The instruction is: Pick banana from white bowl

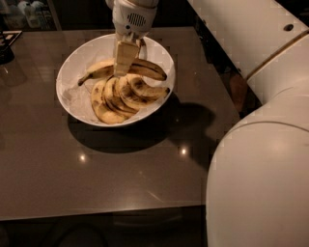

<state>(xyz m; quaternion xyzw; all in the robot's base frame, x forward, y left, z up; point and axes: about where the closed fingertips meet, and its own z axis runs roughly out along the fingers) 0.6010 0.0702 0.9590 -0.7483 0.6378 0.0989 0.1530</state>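
The white bowl (pixel 73 100) stands on the dark table at the upper left of the camera view. The banana (pixel 150 70), long, curved and yellow with brown streaks, lies across the back of the bowl, above a bunch of shorter bananas (pixel 119 98). My gripper (pixel 124 70) comes down from above at a tilt and is shut on the banana at its middle. One pale finger (pixel 125 54) covers that part. The banana's dark left tip (pixel 82 81) points to the bowl's left wall. The banana looks raised slightly over the bunch.
My white arm (pixel 251 43) fills the right side and crosses over the table's right edge. The dark table (pixel 96 169) has its front edge near the bottom. A dark object (pixel 6 47) and some bottles (pixel 21 8) sit at the far left back.
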